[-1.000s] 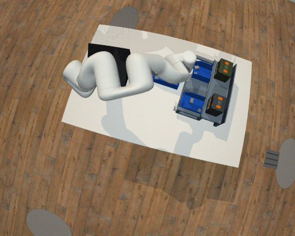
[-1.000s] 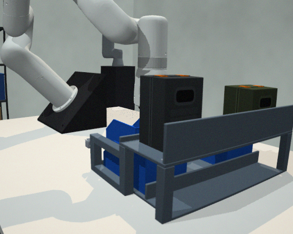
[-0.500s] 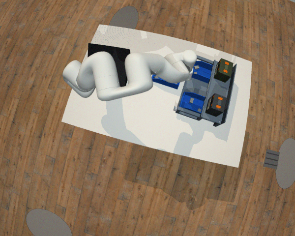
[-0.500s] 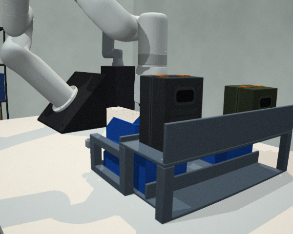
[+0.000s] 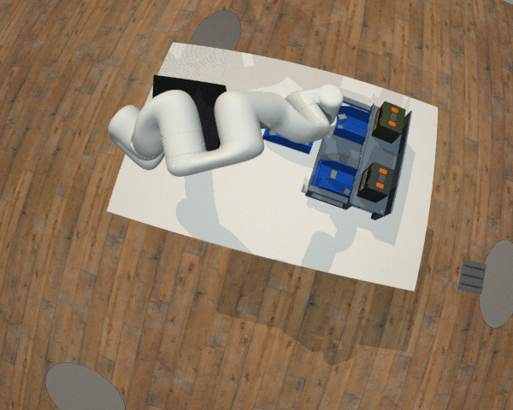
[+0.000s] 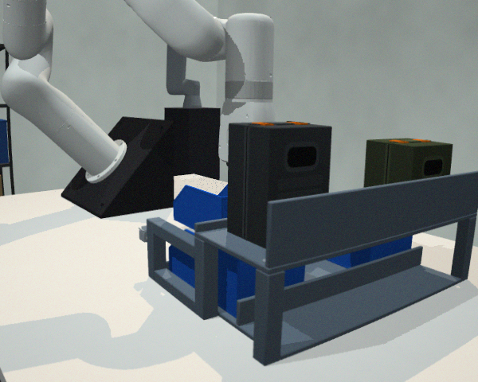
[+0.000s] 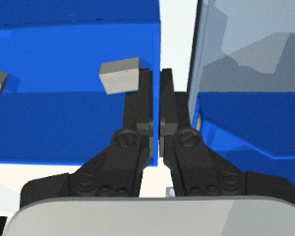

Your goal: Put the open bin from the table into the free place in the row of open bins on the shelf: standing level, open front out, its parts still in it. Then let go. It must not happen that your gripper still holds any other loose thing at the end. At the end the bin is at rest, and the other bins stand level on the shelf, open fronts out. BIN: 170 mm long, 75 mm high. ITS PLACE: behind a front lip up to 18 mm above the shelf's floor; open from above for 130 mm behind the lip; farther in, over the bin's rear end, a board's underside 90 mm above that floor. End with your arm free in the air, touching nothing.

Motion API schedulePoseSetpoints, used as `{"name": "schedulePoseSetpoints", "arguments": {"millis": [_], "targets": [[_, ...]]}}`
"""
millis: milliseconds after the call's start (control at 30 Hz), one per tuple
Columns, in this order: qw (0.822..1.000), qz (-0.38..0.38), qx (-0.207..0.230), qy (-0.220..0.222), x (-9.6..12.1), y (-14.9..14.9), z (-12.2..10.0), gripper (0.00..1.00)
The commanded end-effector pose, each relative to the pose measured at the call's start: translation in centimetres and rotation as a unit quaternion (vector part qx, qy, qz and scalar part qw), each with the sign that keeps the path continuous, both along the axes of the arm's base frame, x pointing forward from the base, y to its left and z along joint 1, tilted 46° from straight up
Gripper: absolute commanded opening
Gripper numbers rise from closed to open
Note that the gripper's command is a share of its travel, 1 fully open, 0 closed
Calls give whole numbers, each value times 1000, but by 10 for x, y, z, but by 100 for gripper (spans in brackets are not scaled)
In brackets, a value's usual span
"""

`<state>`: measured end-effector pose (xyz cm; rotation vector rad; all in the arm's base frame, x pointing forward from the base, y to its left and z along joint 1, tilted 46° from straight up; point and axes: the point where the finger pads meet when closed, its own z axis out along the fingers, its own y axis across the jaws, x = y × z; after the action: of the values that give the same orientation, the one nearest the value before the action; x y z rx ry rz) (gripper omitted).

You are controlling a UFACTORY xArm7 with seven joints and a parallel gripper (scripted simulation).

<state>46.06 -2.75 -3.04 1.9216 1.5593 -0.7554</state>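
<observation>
Bin (image 7: 76, 59) is held tilted above table (image 5: 248, 207), just outside shelf (image 6: 370, 213), rear end toward free middle place; likely lined up so it can go over front lip and under board. Grey parts (image 7: 120, 75) lie inside bin. Two other bins (image 5: 333, 176) stand in row either side of gap; dark boxes (image 6: 278, 181) on board above. Pincer (image 7: 157, 82) pinched nearly shut on bin's thin rear wall, fingers either side of its edge. Grip on wall likely chosen for tipping and lifting rear end over lip.
</observation>
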Motion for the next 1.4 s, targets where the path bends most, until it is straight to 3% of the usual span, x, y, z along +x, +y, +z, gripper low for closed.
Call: {"name": "schedulePoseSetpoints", "arguments": {"millis": [0, 1367], "targets": [[1000, 1, 1, -1, 1, 2, 2, 0], [1000, 1, 1, -1, 2, 8, 6, 0]]}}
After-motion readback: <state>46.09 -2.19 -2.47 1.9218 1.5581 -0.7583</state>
